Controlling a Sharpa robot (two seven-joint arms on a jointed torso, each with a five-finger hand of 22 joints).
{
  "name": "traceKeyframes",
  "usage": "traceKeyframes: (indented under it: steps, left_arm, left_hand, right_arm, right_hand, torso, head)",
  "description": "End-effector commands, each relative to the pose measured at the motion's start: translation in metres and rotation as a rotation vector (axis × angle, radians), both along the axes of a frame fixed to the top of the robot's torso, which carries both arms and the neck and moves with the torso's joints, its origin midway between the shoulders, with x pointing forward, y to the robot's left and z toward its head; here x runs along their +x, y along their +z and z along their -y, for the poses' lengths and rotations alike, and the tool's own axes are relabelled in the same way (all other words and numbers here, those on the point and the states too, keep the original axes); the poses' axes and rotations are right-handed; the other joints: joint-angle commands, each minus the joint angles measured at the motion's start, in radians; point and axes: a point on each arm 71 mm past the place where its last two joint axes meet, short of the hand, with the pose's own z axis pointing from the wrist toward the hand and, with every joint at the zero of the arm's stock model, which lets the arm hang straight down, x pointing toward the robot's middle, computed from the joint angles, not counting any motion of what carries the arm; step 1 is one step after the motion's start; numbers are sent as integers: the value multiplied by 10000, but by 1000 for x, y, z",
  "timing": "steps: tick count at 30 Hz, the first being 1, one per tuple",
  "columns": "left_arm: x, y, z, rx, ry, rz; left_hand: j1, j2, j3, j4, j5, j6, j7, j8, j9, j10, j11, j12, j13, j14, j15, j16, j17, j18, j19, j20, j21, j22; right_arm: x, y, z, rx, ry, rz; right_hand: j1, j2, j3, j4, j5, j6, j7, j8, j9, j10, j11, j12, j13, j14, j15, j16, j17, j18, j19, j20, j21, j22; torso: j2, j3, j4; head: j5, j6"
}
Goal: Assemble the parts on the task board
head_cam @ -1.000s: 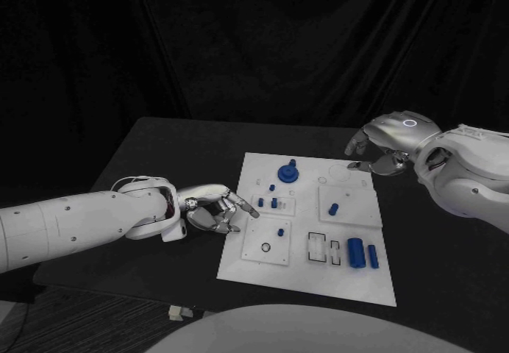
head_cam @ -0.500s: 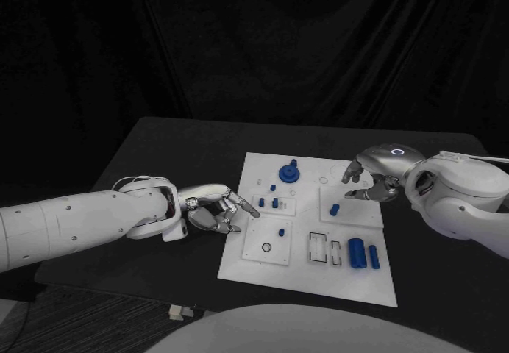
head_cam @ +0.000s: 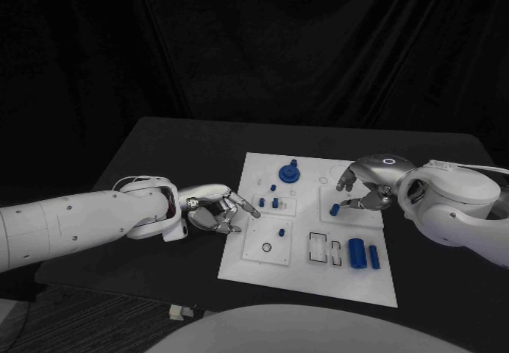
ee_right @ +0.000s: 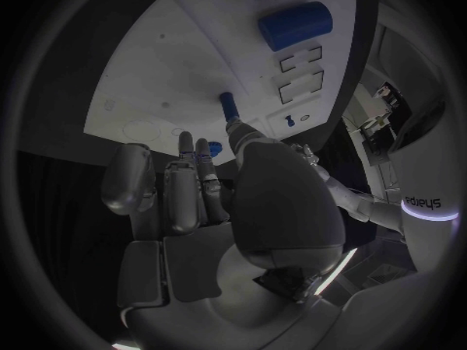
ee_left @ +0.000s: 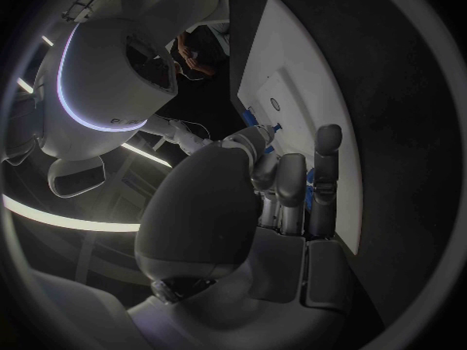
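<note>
Task board [head_cam: 307, 283]: white plate, centre of the head view, lying flat on the black table [head_cam: 159, 147]. Rigid, with outlined recesses; it probably slides if pushed sideways.

Parts, blue, small, hard-looking:
- Short peg [head_cam: 333, 209], right of centre, standing on a raised white panel. Judged light, stiff and smooth, so likely slippery. Best taken by a pinch across its sides near the top.
- Two cylinders [head_cam: 362, 253], lower right of the board, lying side by side. Apt to roll; take across the middle.
- Round knobbed piece [head_cam: 287, 173], upper middle of the board.
- Small pegs [head_cam: 268, 201], left of centre, standing close together.

Right hand [head_cam: 364, 185]: centre right, over the board's upper right, directly above and beside the short peg. Fingers apart, nothing between them. In the right wrist view the peg [ee_right: 229, 106] stands right at the thumb's tip, with no gap seen between them.

Left hand [head_cam: 218, 207]: centre left, at the board's left edge, near the small pegs. Fingers loosely curled, one extended toward the board, holding nothing. Whether it touches the board cannot be told.
</note>
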Motion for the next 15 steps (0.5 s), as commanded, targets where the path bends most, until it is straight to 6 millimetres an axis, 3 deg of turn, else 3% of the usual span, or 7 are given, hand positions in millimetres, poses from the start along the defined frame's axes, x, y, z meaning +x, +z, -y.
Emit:
traceKeyframes:
  steps: [1, 15]
  left_arm:
    - [-1, 1, 2, -182, -70, 37]
    - [-1, 1, 2, -183, -91, 23]
  left_hand:
    - [-74, 51, 24, -41, 51, 56, -23, 47, 13, 29, 5, -25, -9, 3, -27, 4, -17, 184, 7, -34, 19, 550]
    - [-74, 51, 24, -41, 51, 56, -23, 47, 13, 29, 5, -25, -9, 3, -27, 4, -17, 184, 7, -34, 19, 550]
  right_arm:
    - [-2, -3, -2, 37, 176, -162]
    - [-6, -17, -7, -5, 326, -581]
  right_hand:
    - [122, -38, -70, -7, -35, -27, 33, -63, -21, -70, 17, -38, -23, 430, 61, -52, 459, 72, -70, 12, -104, 1422]
    - [792, 24, 31, -251, 70, -316, -22, -27, -245, -284, 57, -22, -301, 318, 106, -199, 256, 136, -204, 61, -524, 1352]
  torso:
    - [0, -1, 2]
    - [-1, 1, 0]
  head:
    - [6, 0]
    - [49, 0]
